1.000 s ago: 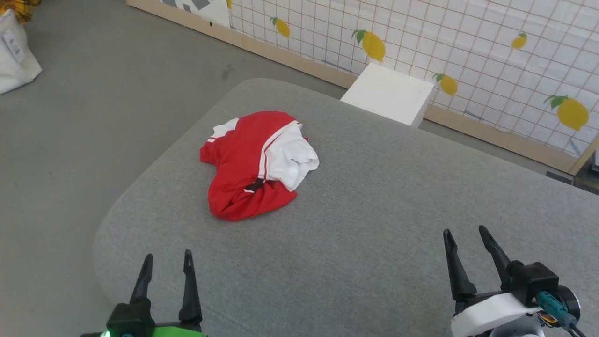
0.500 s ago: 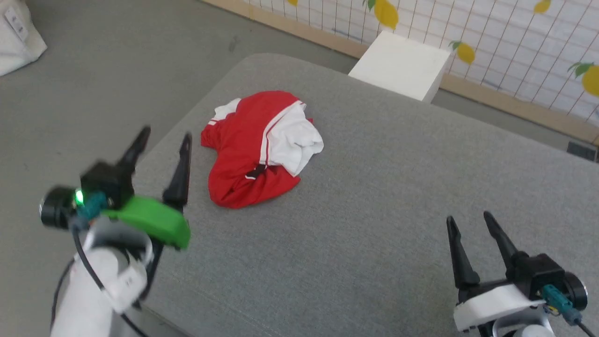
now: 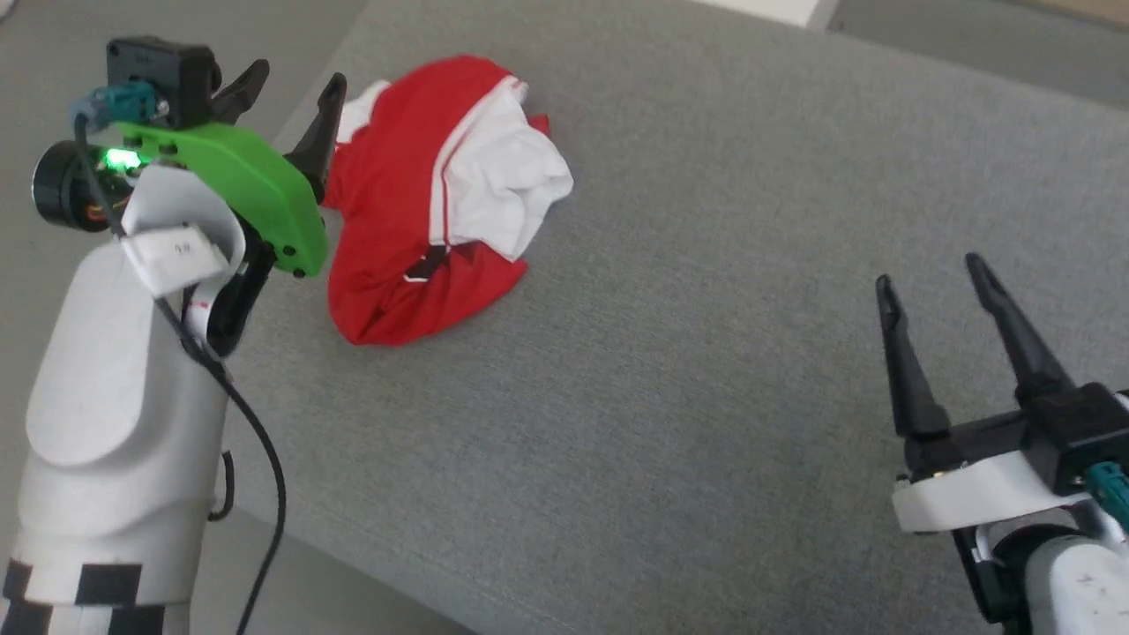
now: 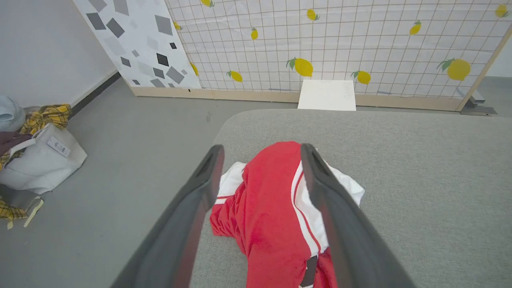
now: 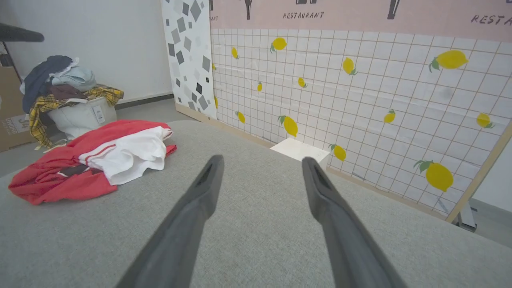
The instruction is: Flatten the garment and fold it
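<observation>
The garment (image 3: 414, 194) lies crumpled in a heap on the grey cushioned surface (image 3: 706, 309), red with a white sleeve bunched on top and a striped trim line. My left gripper (image 3: 295, 84) is raised at the heap's left edge, fingers spread and empty. In the left wrist view the garment (image 4: 268, 212) shows between and beyond my left gripper (image 4: 260, 152). My right gripper (image 3: 926, 269) stands open over bare cushion at the lower right, far from the cloth. The right wrist view has the garment (image 5: 92, 164) off to the left of my right gripper (image 5: 260, 160).
The cushion's rounded left edge drops to grey floor (image 4: 120, 132). A white box (image 4: 327, 95) sits against the lemon-print grid wall (image 5: 360, 100). A white bag (image 4: 40, 160) with piled clothes stands on the floor to the left.
The head camera has tilted down, shifting the whole picture. My left arm has risen from the lower edge and reached forward to the garment's left side. Both grippers stay open.
</observation>
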You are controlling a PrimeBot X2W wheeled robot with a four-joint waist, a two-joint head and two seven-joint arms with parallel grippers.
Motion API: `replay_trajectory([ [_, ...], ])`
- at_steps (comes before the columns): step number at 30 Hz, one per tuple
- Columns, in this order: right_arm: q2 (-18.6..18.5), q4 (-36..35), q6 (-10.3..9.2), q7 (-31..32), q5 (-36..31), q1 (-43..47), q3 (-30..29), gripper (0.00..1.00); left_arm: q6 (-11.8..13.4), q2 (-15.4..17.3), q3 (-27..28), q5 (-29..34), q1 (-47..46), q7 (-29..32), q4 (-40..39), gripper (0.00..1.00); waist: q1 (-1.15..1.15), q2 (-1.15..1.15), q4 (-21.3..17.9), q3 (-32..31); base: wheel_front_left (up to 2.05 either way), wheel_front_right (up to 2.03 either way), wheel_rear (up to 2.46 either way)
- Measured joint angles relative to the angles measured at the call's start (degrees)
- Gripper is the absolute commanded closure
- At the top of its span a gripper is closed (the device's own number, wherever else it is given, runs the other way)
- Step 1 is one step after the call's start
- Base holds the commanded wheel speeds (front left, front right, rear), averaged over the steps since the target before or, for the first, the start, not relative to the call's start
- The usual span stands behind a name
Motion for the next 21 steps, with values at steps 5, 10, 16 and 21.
replay_trajectory([
  [5,-1.5,-4.3,0.00,2.4,0.7,-1.6,0.8,0.00,0.0,0.7,-1.6,-2.3,-3.7,6.0,6.1,0.00,0.00,0.00,-1.5,5.3,0.00,0.00,0.00],
  [10,-1.7,-6.1,0.00,3.2,1.4,-2.5,0.8,0.00,0.3,2.1,-0.8,-3.8,-4.6,11.9,10.3,0.00,0.00,0.00,-3.6,9.6,0.00,0.00,0.00],
  [16,-2.3,-6.7,0.00,3.6,2.3,-3.5,0.1,0.00,2.2,3.3,-0.3,-5.3,-4.7,17.8,12.6,0.00,0.00,0.00,-6.3,13.8,0.00,0.00,0.00],
  [21,-2.5,-6.7,0.00,3.6,2.8,-3.9,0.0,0.00,4.7,3.6,1.7,-7.6,-4.0,22.0,13.9,0.51,0.00,0.00,-8.5,16.4,0.00,0.00,0.00],
])
